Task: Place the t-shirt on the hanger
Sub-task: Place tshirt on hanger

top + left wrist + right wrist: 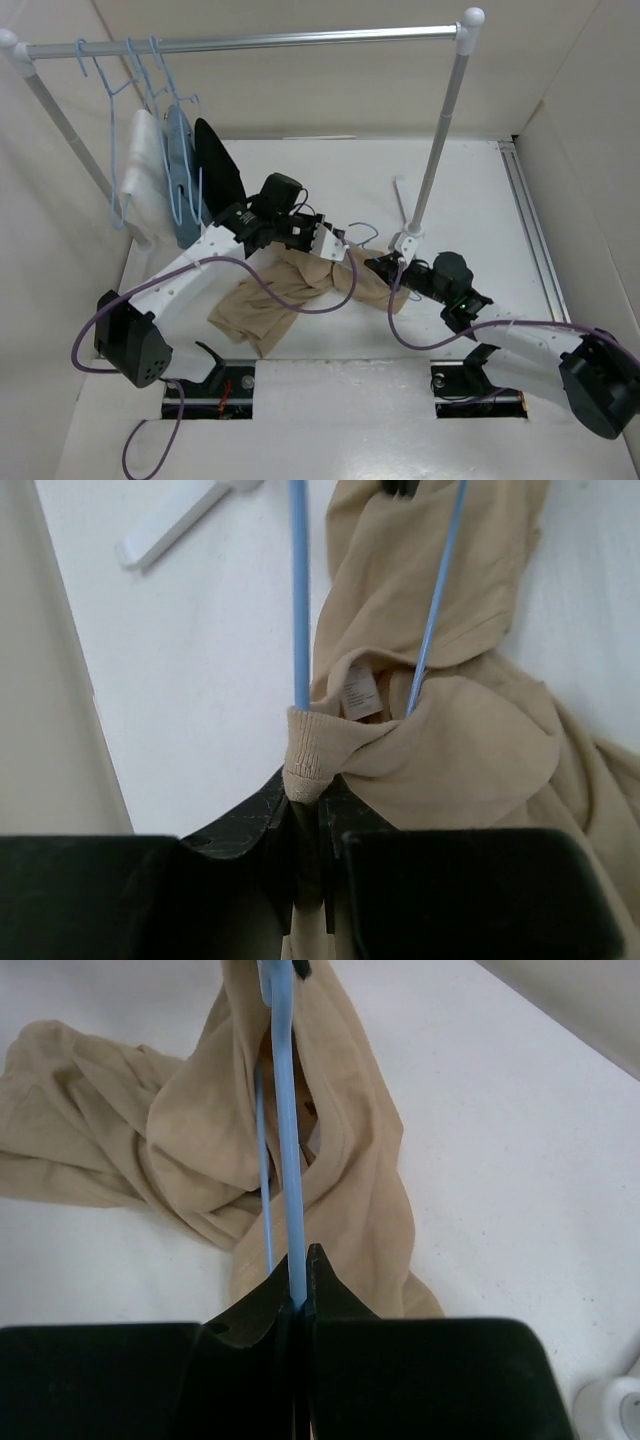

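Observation:
The tan t-shirt [265, 305] lies crumpled on the white table between the arms. The light-blue wire hanger [365, 232] is partly inside it, with only part of it showing from above. My left gripper [335, 248] is shut on the shirt's ribbed collar; the left wrist view shows the gripper [308, 795] pinching the collar, with the t-shirt [470, 750] draped around two hanger wires [299, 600]. My right gripper [378, 266] is shut on a hanger wire; in the right wrist view the gripper [300, 1265] grips the hanger [288, 1160], which runs into the t-shirt [120, 1130].
A clothes rack [250, 40] spans the back, with white [140, 180], light-blue [180, 170] and black [220, 165] garments on blue hangers at the left. Its right post [440, 130] stands just behind my right gripper, on a white foot [180, 525]. Walls enclose the table.

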